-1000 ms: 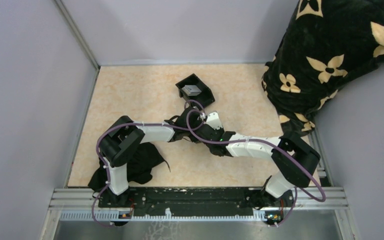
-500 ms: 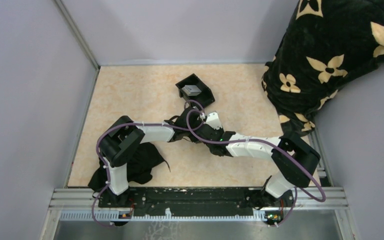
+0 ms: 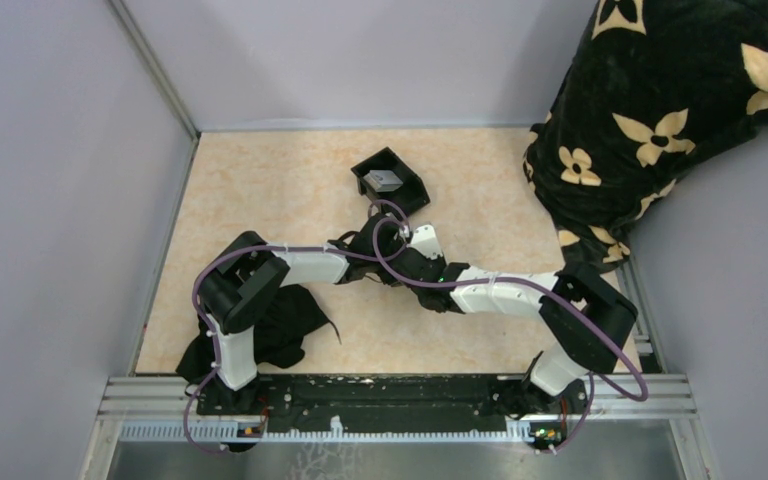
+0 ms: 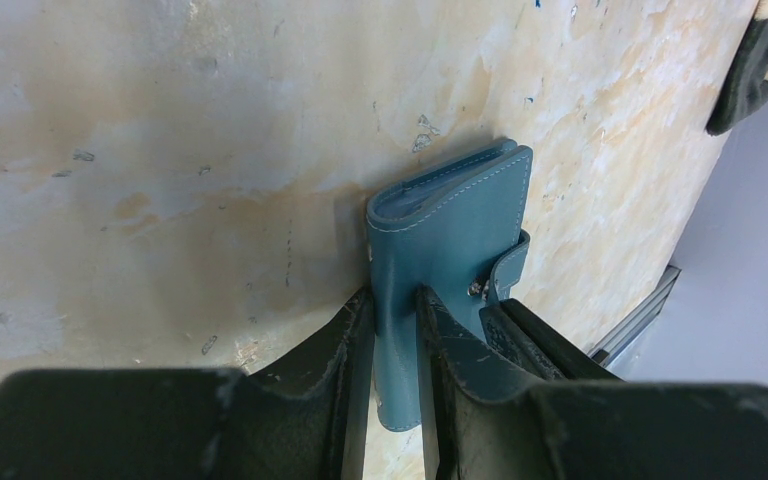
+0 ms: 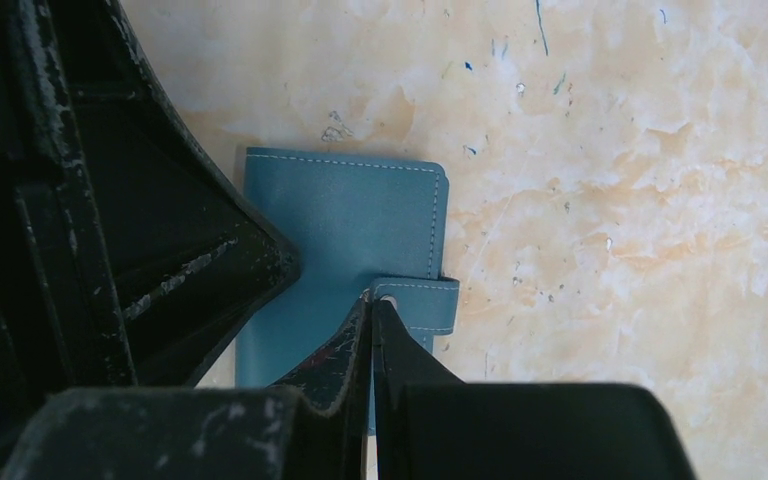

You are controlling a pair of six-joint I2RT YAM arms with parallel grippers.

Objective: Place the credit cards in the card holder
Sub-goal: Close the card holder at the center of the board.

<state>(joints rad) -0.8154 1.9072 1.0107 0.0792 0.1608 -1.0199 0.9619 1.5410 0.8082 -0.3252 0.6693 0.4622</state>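
The left arm [image 3: 305, 266] rises from its base at 7 o'clock, folds at the elbow and reaches toward 3 o'clock. The right arm [image 3: 500, 296] folds at 4 o'clock and reaches toward 10 o'clock, so both wrists meet near the centre. The left gripper [image 4: 396, 305] clamps the card holder [image 4: 460, 210] between its fingers. The right gripper [image 5: 372, 308] has its fingertips pressed together, seemingly pinching the card holder's tab.

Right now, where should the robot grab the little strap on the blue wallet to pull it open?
Pinch the strap at its loose snap end, coming in over the front face of the card holder. That end looks lifted off the face, while the other end wraps round the edge. The shut tips of the right gripper sit right there, and the left gripper clamps the holder.
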